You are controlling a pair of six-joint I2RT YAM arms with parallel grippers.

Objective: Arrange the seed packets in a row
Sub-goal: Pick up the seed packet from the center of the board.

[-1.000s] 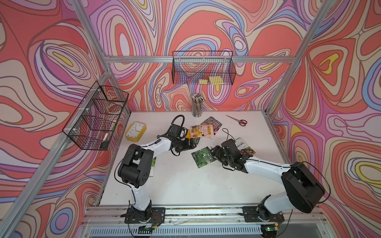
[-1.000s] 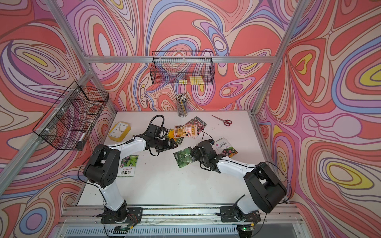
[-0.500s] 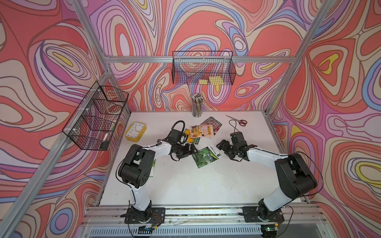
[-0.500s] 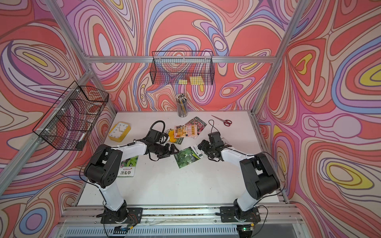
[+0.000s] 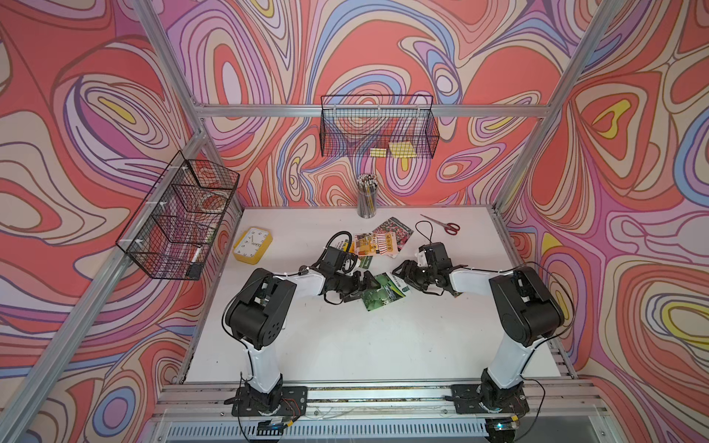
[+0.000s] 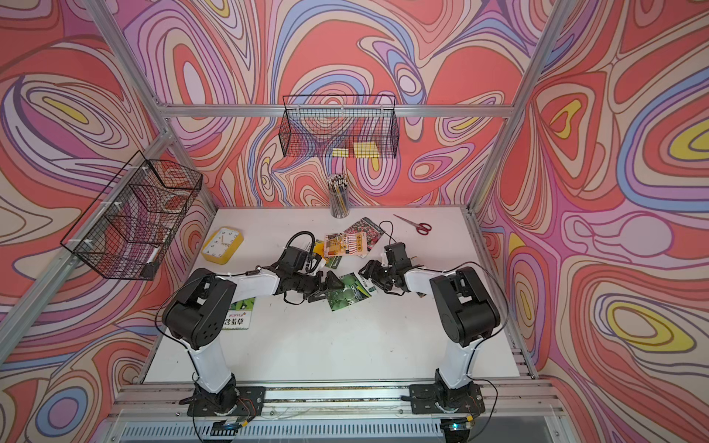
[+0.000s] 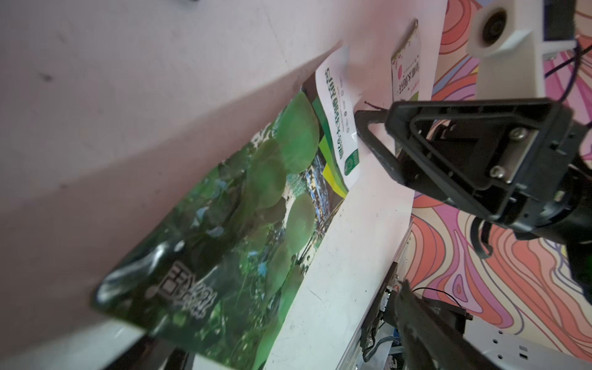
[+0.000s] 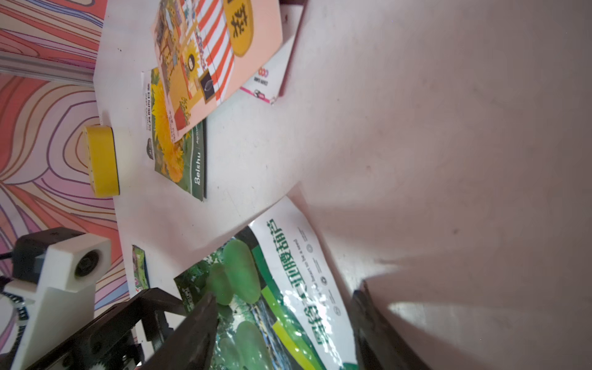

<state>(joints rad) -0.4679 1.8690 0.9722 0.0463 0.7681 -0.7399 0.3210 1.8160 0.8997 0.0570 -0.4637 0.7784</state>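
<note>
While both arms reach toward the middle of the white table (image 5: 345, 345), a green gourd packet (image 5: 385, 293) lies flat and askew between them. The left gripper (image 5: 363, 287) sits at the packet's dark picture end with its jaws spread wide, gripping nothing. The right gripper (image 5: 405, 274) is at the opposite, white-banded end. In the right wrist view its fingers (image 8: 198, 330) stand apart, straddling that end, and nothing shows them clamped on it.

The other seed packets are scattered. An overlapping pile (image 5: 378, 243) lies near the back, a leaf packet (image 6: 238, 312) is beside the left arm's base, and a pink-lettered packet (image 7: 407, 73) is by the right arm. No row exists yet.

Likely trouble starts with the gourd packet itself. It is thin, glossy and flush with the table, so closing fingers could skate over it, shove it sideways or buckle it rather than lift it. With two grippers crowding one small packet, a push from either side could drive it into the other gripper, or the fingers could knock together. If both pinch and pull, it may crease or tear. Dragging one packet off the pile may carry its neighbours along.
</note>
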